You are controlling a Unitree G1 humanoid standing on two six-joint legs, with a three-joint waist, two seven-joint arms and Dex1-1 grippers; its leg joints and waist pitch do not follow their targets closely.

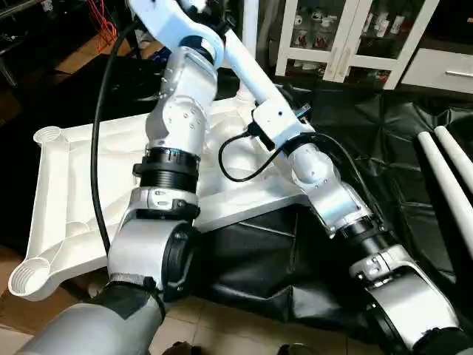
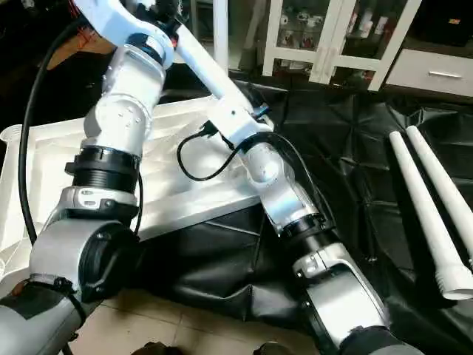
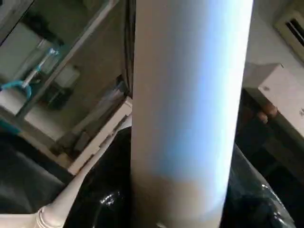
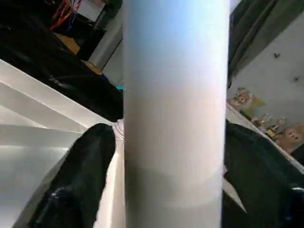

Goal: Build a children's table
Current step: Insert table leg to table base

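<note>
- Table top (image 1: 81,185) lies ribbed side up, left of frame; one leg (image 1: 251,29) stands at its far corner.
- Two spare legs (image 2: 429,200) wait, right edge.
- Right gripper (image 4: 166,156) fingers (image 4: 80,180) flank another, slanting leg; left fingers flank it too.

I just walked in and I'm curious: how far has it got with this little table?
Done: the top lies underside up. In hand: both arms reach to a slanting leg by the upright one at its far corner. Left: two loose legs on the black sheet, and two left corner sockets stand empty.
</note>
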